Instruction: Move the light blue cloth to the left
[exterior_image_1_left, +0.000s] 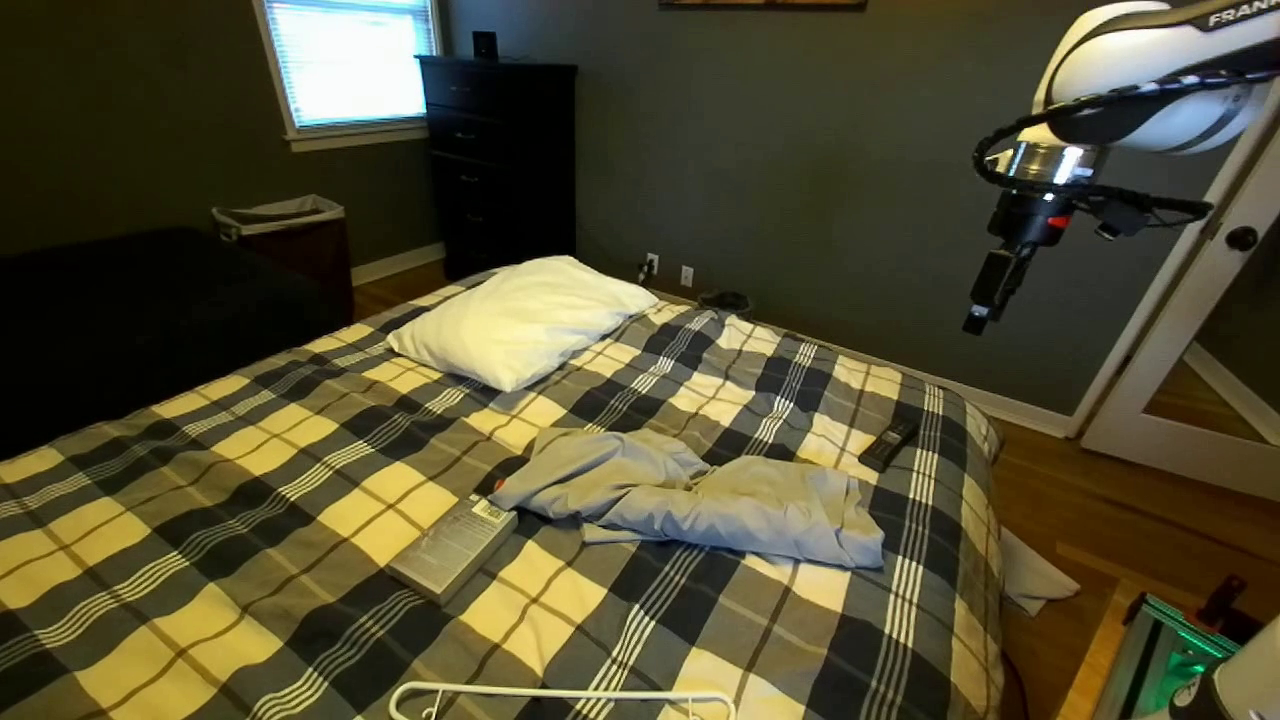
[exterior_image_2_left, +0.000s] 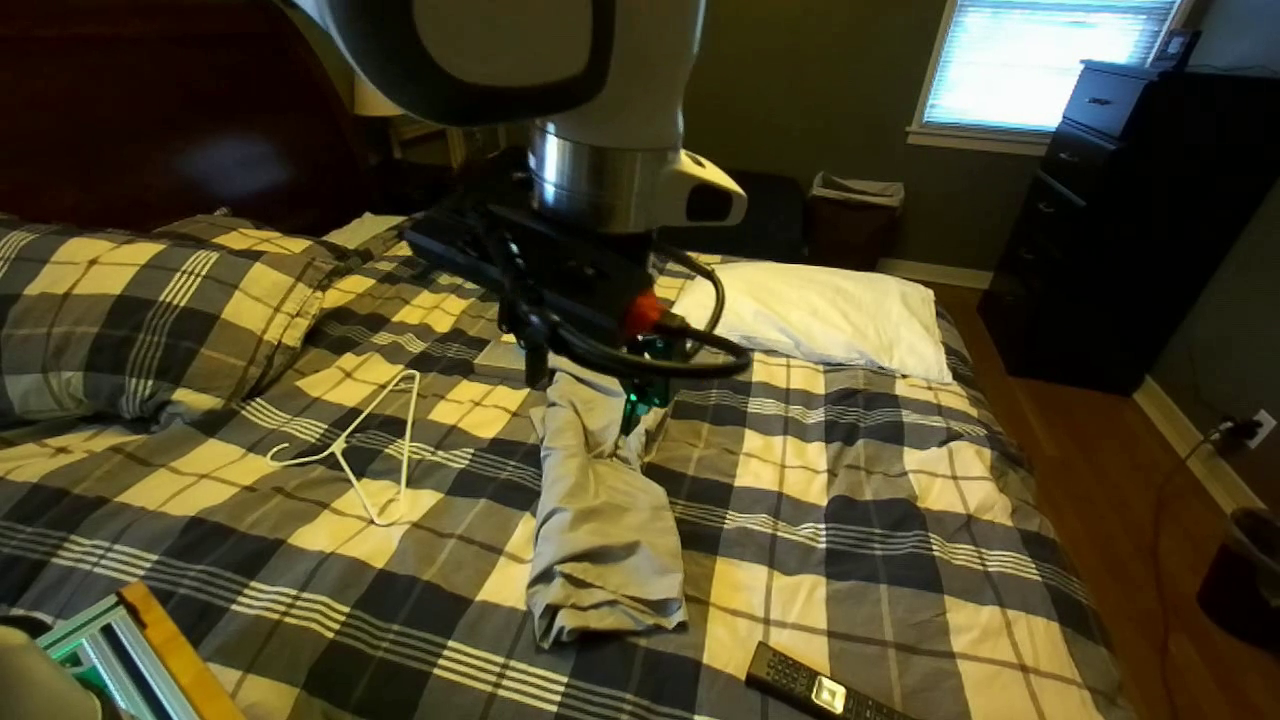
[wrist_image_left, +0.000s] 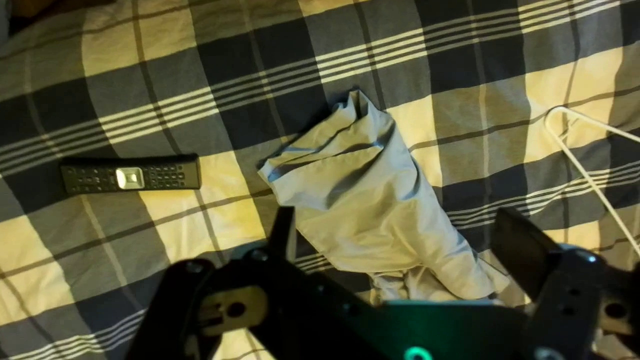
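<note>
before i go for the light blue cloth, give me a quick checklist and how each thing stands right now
1. End effector open: ok, jaws stand apart in the wrist view.
2. Clear of the light blue cloth: ok, a gap shows below it in an exterior view.
3. Cloth lying flat: not ok, it is bunched in folds.
4. Remote apart from the cloth: ok, wrist view shows a gap.
5. Hanger apart from the cloth: ok, in an exterior view.
6. Grey box free of the cloth: cannot tell, the cloth's end reaches its corner.
</note>
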